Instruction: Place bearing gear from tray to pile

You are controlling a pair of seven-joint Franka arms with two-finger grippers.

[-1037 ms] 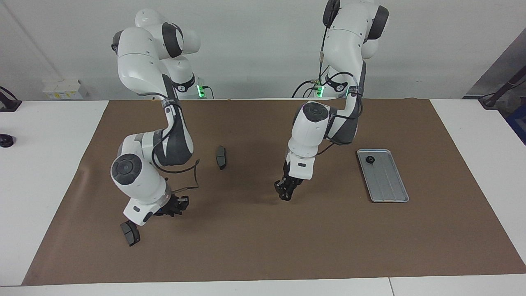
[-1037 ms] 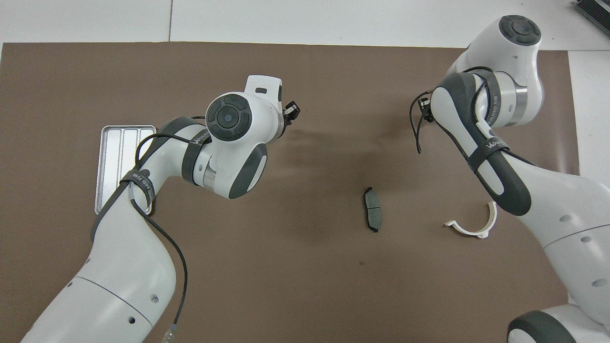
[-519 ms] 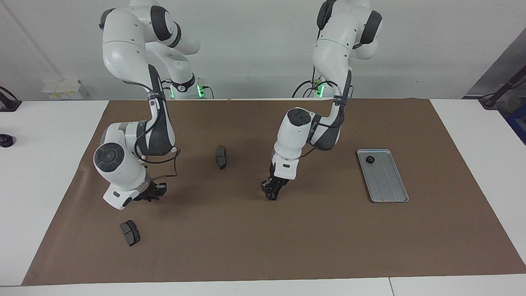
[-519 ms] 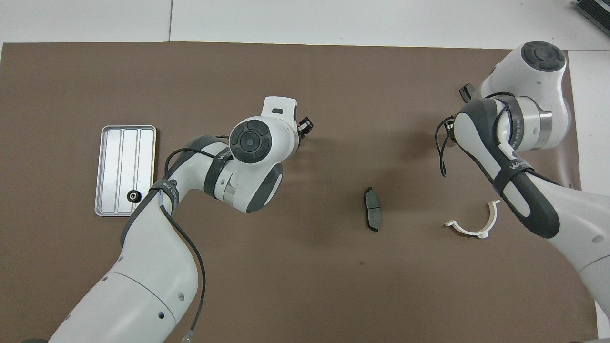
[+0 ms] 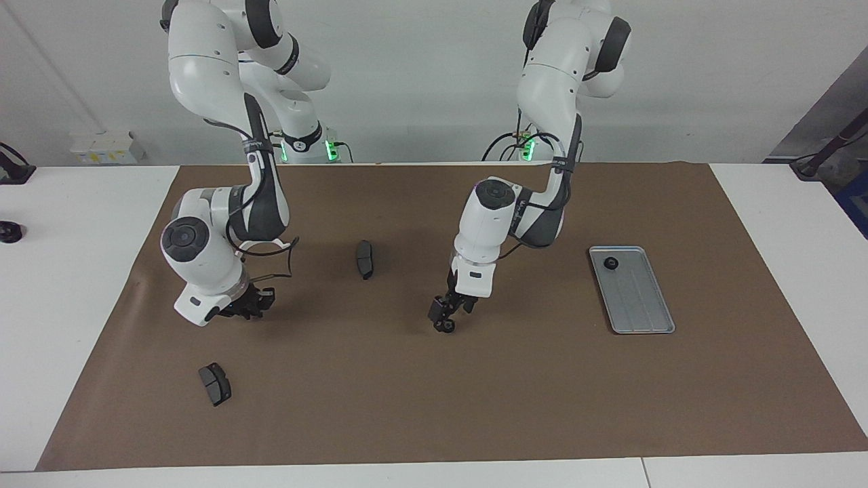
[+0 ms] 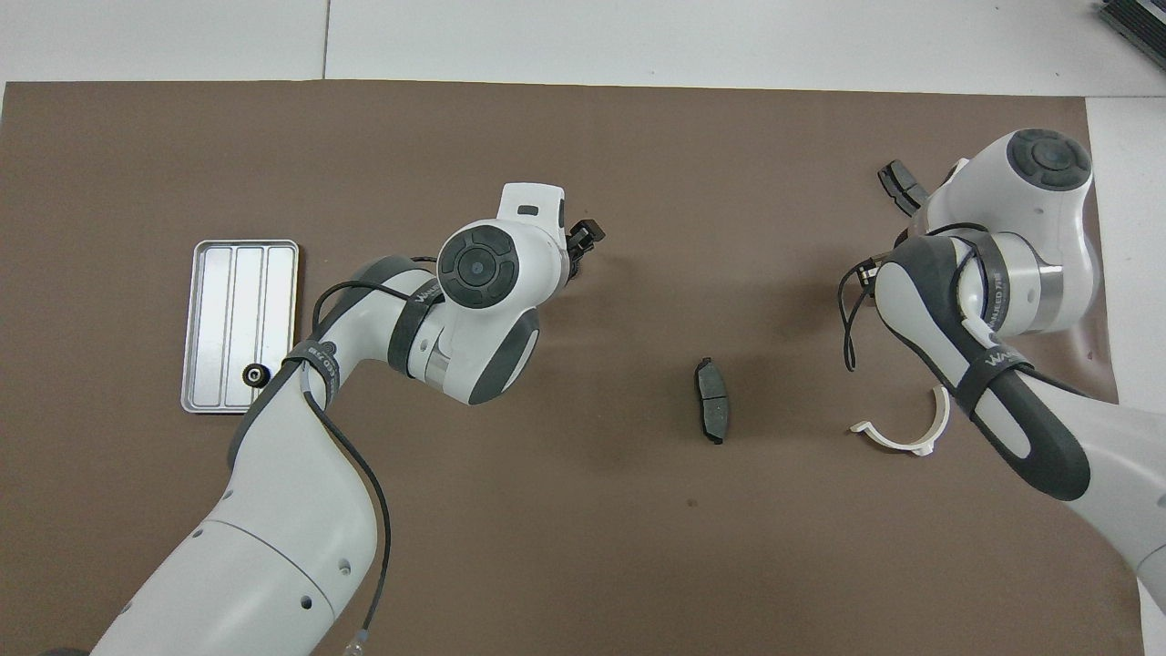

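The silver-grey tray point(image 5: 641, 301) point(image 6: 228, 301) lies toward the left arm's end of the table. A small black bearing gear point(image 5: 611, 263) point(image 6: 256, 374) sits in its corner nearest the robots. The pile is spread out: one dark brake pad point(image 5: 365, 259) point(image 6: 711, 412) mid-mat, another point(image 5: 215, 383) point(image 6: 898, 187) farther from the robots at the right arm's end, and a white semicircular bracket point(image 6: 902, 428). My left gripper point(image 5: 444, 320) point(image 6: 583, 239) hangs low over the bare mat between tray and pile, with a small dark thing at its tip. My right gripper point(image 5: 252, 310) hangs over the mat near the bracket.
A brown mat point(image 5: 515, 400) covers most of the white table. A small black thing point(image 5: 9, 232) lies on the white table past the mat at the right arm's end.
My left gripper has barely moved over the mat between the tray and the pile. My right arm has drawn back from the farther brake pad, which now lies uncovered.
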